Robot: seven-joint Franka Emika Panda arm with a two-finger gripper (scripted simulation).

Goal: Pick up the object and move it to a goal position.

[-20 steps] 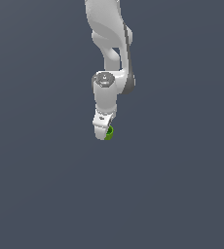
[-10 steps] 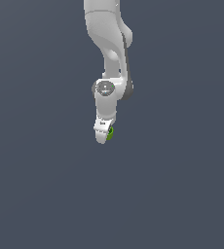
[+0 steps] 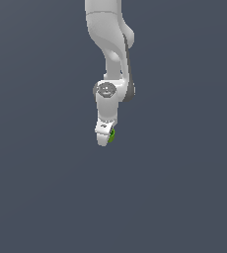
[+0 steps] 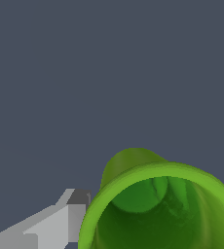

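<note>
- Exterior view, left portion: we see only a plain, uniform slate-grey background [image 3: 41, 148], with nothing standing on it or marking it.
- Exterior view, centre: the white arm [image 3: 108, 39] enters from the top edge and descends to a round grey-capped wrist joint [image 3: 105, 90], below which the gripper [image 3: 105, 137] points downward and slightly toward the exterior view's left.
- At the gripper's tip, on the side toward the exterior view's right, we see the object [image 3: 112, 134], a small bright green piece pressed against the white finger [image 3: 102, 132]; only a sliver of it shows past the finger.
- Finger state: in the exterior view the fingers overlap and their gap is hidden, but the green piece sits at the tip, still resting on the grey ground, so we cannot read the fingers as clamped on it.
- Exterior view, right portion: the same unmarked grey background continues to the edge.
- Wrist view: one grey-white finger [image 4: 50, 226] lies just beside the object [image 4: 158, 204], which fills the lower part of the picture as a green hollow form with a thick bright rim and a darker interior.
- The second finger is not visible in the wrist view; the green rim hides that side.
</note>
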